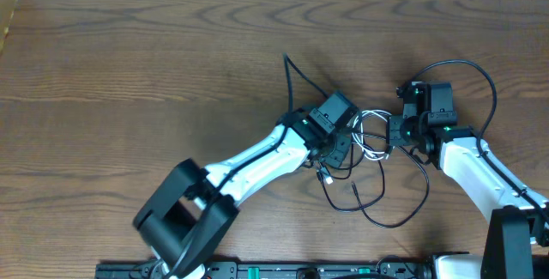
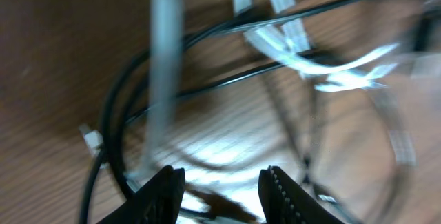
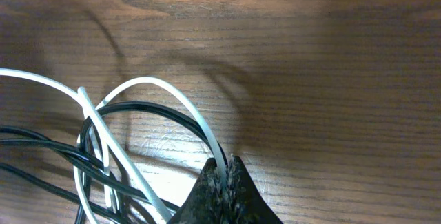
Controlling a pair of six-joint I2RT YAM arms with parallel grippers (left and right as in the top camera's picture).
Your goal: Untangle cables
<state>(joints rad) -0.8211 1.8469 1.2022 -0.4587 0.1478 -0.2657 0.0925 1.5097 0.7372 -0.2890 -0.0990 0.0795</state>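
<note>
White cable (image 3: 148, 80), one: you have it pinched in the right gripper (image 3: 227, 182), whose fingers are pressed tight together on the strand where its arc comes down to them. I judge this hold to be an anchor, pinning one side of the knot so the other arm can work against it. Black cables (image 2: 108, 124), number unsettled: you can see several dark strands crossing the white one, but the loops cannot be traced end to end, so at least two is the most you can enter. Tangle (image 1: 371, 137), one: it lies on the table (image 1: 129, 56) between the two grippers, right of centre, with black loops spilling out to the right and toward the near edge, and one loose black end lying toward the near edge. Left gripper (image 2: 220, 186), one: its fingers stand partly apart just above the heap with only wood and shadow showing between them, so you hold nothing there. The wrist view is blurred and gives no finer detail. Its place at the opposite side of the knot suggests you are lining up on a strand to draw clear. Arms, two; grippers, two; loose plugs too small to count with confidence.
</note>
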